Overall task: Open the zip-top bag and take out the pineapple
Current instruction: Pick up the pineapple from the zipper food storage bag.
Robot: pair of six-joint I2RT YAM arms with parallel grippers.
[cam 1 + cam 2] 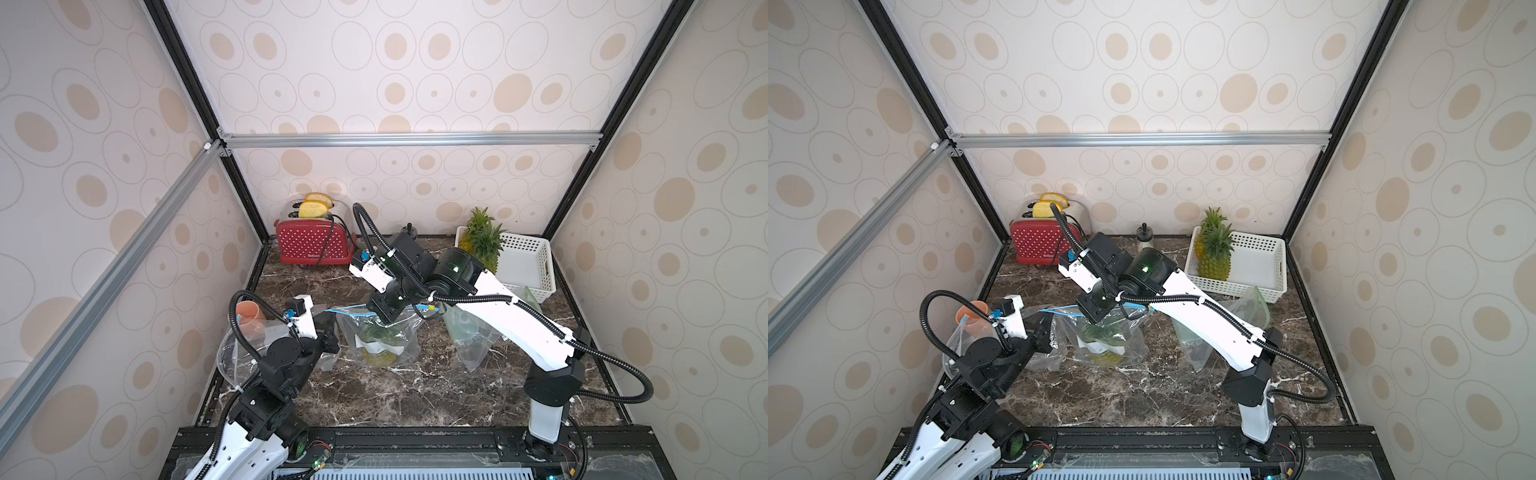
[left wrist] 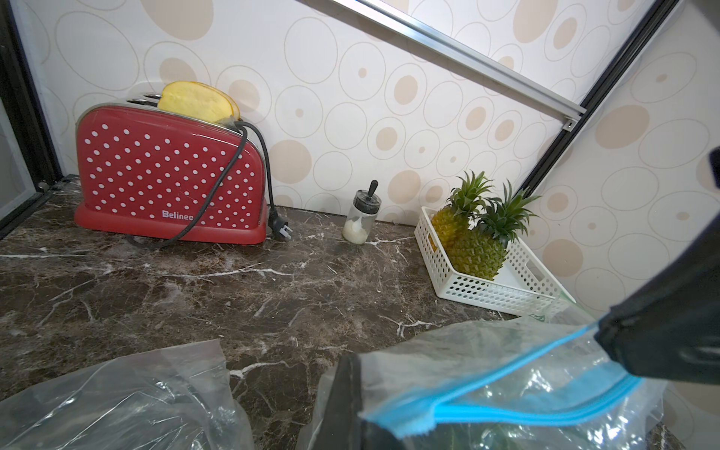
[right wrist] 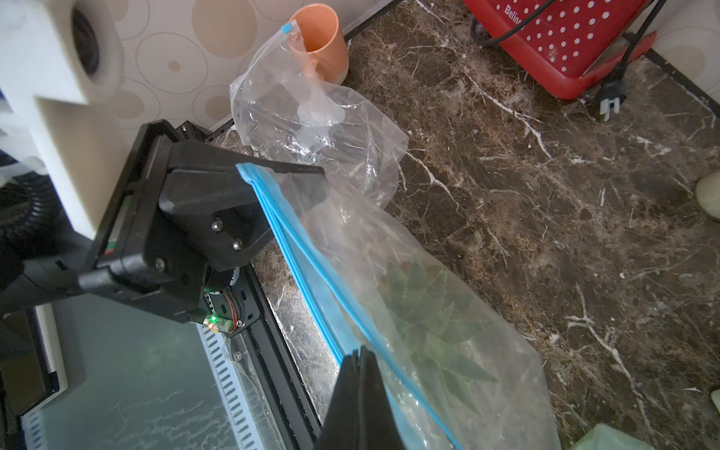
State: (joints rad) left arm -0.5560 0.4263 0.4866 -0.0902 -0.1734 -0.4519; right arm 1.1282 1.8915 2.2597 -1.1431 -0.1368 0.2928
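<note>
The left arm (image 1: 245, 449) rises from the lower left of a top view, wrist level, with the left gripper (image 1: 331, 320) clamped on one end of the bag (image 1: 409, 332) strip. The right arm (image 1: 523, 320) stretches from lower right to centre, wrist tipped down, with the right gripper (image 1: 386, 320) pinched tight partway along the strip.

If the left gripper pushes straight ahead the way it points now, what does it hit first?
The left gripper, jaws shut on the clear blue-zipped zip-top bag, pushes that first; beyond, probably bare brown marble countertop, then the small glass jar. Depth is unclear.
</note>
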